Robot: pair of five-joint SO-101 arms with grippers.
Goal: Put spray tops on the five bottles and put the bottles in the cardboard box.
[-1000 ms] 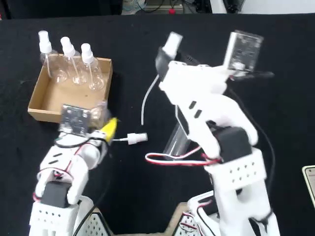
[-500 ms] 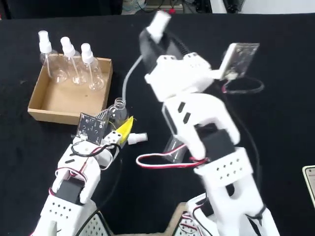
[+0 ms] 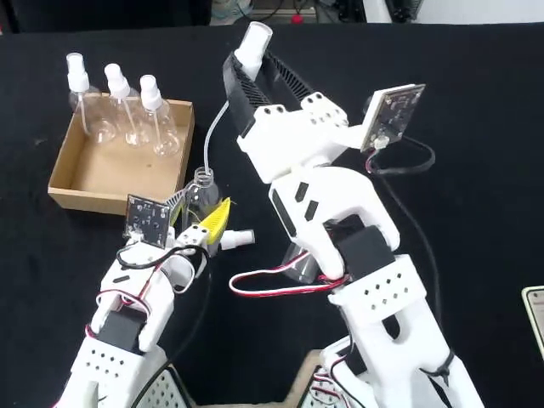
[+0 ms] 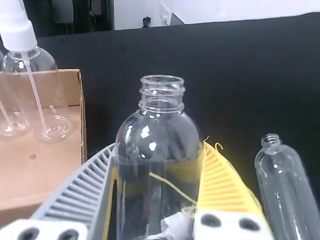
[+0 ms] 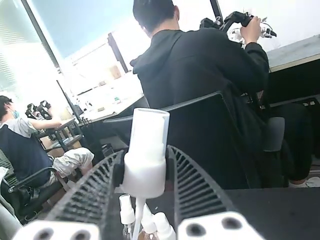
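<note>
The right end effector [image 5: 145, 172] pinches a spray top [image 3: 253, 38] and has swung left, but its dip tube [image 3: 212, 136] is not yet at the open bottle's mouth. The left end effector [image 3: 202, 219], clamped on that bottle, has raised it upright beside the cardboard box [image 3: 85, 183]. Insertion looks next; three capped bottles [image 3: 119, 110] already stand inside.

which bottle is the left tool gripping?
The uncapped bottle standing upright beside the cardboard box. The three capped bottles sit in the box; the other uncapped bottle is on the table, ungripped.
</note>
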